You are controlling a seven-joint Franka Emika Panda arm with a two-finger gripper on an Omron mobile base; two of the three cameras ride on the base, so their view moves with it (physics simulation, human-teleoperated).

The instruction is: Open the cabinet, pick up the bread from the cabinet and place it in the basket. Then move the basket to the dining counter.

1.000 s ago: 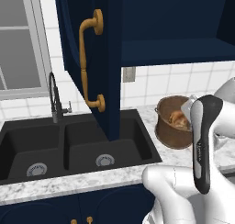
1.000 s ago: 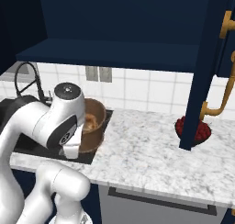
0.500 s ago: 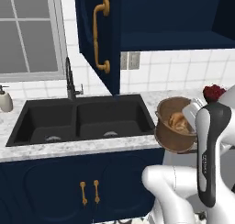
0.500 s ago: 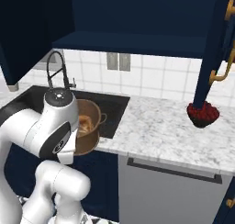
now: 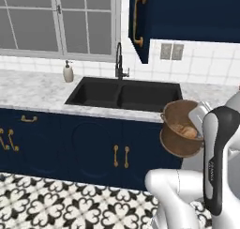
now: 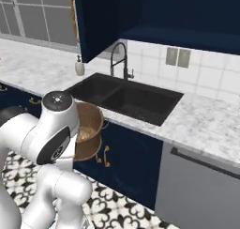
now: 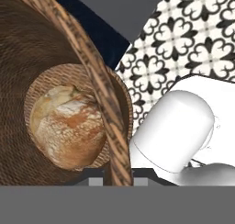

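1. Writing: a faint vertical mark is showing on the arm (image 5: 213, 169), too small to read.
2. Basket (image 5: 180, 134): brown, woven, hanging in the air before the low cabinets.
3. Bread (image 7: 69, 126): golden-brown, floury, lying on the basket's floor.
4. Gripper (image 7: 118, 176): fingers are clamping the basket's rim.

You won't find any readable text here. The only marking is a faint grey print on the robot arm's dark link (image 5: 215, 169), lower right of the left base view, too small to read.
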